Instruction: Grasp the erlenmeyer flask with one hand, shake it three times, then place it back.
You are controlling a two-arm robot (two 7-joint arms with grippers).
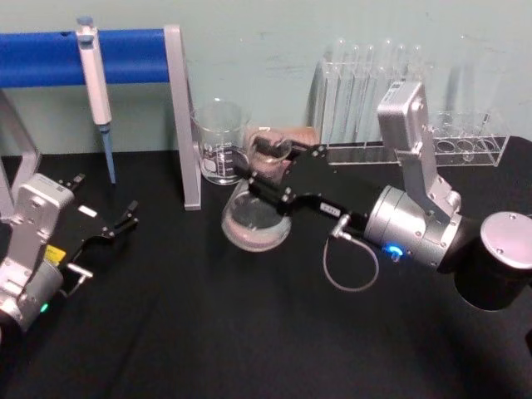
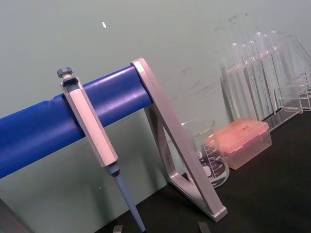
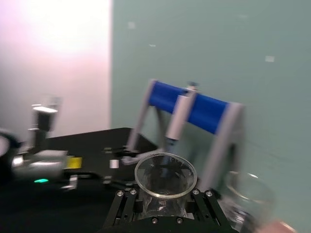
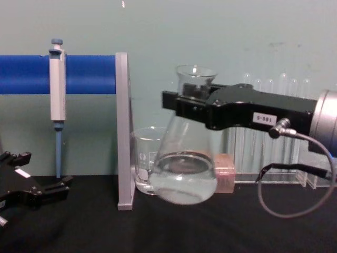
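Note:
The erlenmeyer flask (image 1: 256,223) is a clear glass cone with some clear liquid in its wide base (image 4: 184,174). My right gripper (image 1: 270,170) is shut on its narrow neck just under the flared rim (image 3: 165,175). In the chest view the right gripper (image 4: 194,103) reaches in from the right and holds the flask slightly tilted, its base blurred and seemingly just off the black table. My left gripper (image 1: 116,224) rests open at the table's left side, well apart from the flask.
A glass beaker (image 1: 220,141) stands right behind the flask, beside the grey post of a blue-barred stand (image 1: 181,116) holding a pipette (image 1: 96,83). A pink box (image 4: 225,173) and a rack of test tubes (image 1: 391,91) sit at the back right.

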